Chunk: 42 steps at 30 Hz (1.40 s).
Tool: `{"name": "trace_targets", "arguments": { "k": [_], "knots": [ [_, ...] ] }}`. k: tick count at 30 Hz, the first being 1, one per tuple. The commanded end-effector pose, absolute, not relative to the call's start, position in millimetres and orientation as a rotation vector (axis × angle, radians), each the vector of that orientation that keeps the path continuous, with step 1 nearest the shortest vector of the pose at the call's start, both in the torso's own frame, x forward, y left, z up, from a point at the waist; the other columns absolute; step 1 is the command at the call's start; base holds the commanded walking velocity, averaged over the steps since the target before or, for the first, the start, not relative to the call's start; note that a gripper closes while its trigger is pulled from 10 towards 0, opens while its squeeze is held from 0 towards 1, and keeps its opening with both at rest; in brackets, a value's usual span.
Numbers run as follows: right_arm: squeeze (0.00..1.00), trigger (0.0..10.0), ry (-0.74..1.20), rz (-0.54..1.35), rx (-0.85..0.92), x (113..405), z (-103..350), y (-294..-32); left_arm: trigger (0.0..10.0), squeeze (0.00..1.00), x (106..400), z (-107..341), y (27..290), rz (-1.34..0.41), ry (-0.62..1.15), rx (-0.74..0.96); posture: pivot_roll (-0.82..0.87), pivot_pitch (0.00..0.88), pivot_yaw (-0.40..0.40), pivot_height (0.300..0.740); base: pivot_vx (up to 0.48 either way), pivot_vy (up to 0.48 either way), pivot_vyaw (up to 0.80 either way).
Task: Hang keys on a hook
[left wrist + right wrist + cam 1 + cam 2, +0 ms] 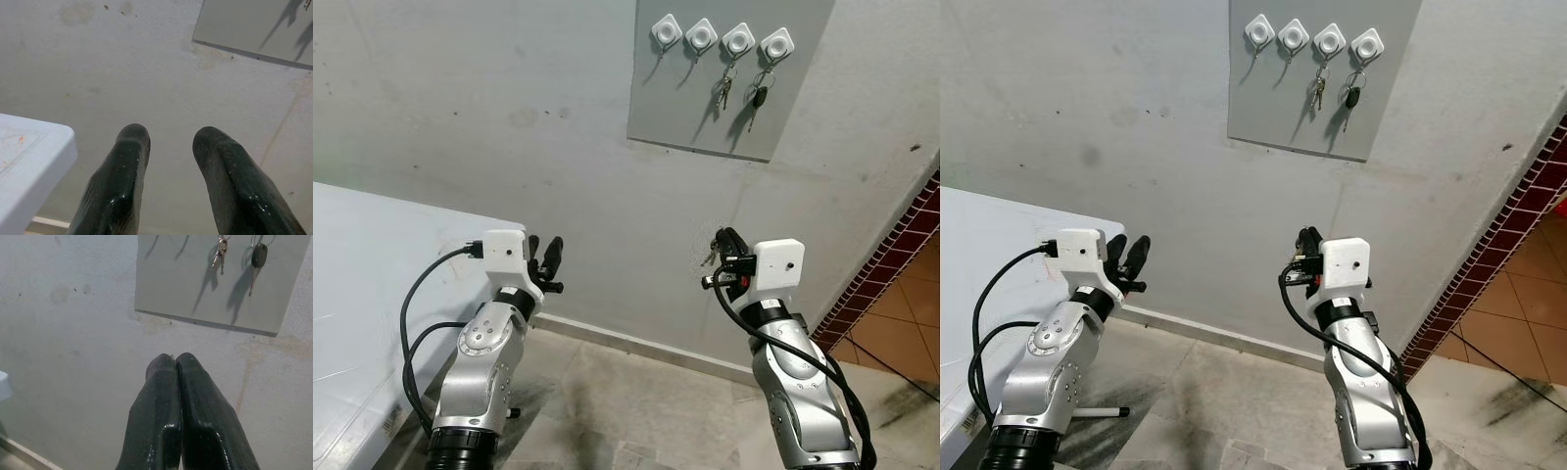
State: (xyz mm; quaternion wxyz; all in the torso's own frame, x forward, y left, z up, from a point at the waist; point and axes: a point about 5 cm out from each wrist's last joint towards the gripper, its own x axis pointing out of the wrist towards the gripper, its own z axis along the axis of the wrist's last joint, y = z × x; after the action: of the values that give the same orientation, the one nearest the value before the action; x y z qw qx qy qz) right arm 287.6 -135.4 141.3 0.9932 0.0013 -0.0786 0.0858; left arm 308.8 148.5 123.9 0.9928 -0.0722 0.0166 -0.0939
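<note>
Grey plaster wall is facing the robot, and a grey board fixed high on it is carrying four white hooks in a row; the two leftward ones, the first hook and the second hook, are standing bare, while the third is holding a silver key set and the fourth a black-headed key. A white table is sitting at the robot's left. Two arms are reaching forward: the right gripper is pointing at the wall with its fingers pressed together, pinching a small bunch of keys that is showing beside its tip. The left gripper is holding nothing, its fingers standing apart. From the held keys the bare hooks are lying well above and slightly leftward, so the coming move is probably calling for a long lift by the right arm, which is the nearer one to the board.
</note>
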Motion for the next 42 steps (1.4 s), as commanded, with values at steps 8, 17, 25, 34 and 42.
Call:
{"name": "trace_targets", "arguments": {
  "k": [8,17,25,34,42],
  "knots": [
    [0.0,10.0,-0.179,0.164,0.003,287.8,145.5,-136.7,10.0,0.0,311.9,129.6,150.4,-0.178,0.039,-0.143,0.13,0.0,-0.039,0.74,0.0,0.0,0.0],
    [0.0,10.0,-0.18,0.167,0.002,287.7,145.3,-136.1,10.0,0.0,312.4,129.3,150.4,-0.183,0.041,-0.143,0.13,0.0,-0.039,0.74,0.0,0.0,0.0],
    [0.0,10.0,-0.181,0.168,0.001,287.1,145.4,-136.9,10.0,0.0,312.7,129.5,148.7,-0.183,0.038,-0.132,0.13,0.0,-0.039,0.74,0.0,0.0,0.0],
    [0.0,10.0,-0.193,0.18,0.013,286.9,148.0,-135.0,10.0,0.0,312.0,128.8,150.4,-0.174,0.039,-0.131,0.13,0.0,-0.041,0.74,0.0,0.0,0.0],
    [0.0,10.0,-0.187,0.18,0.014,285.5,146.4,-135.1,10.0,0.0,310.4,127.6,149.9,-0.176,0.043,-0.13,0.13,0.0,-0.042,0.74,0.0,0.0,0.0]
  ]
}}
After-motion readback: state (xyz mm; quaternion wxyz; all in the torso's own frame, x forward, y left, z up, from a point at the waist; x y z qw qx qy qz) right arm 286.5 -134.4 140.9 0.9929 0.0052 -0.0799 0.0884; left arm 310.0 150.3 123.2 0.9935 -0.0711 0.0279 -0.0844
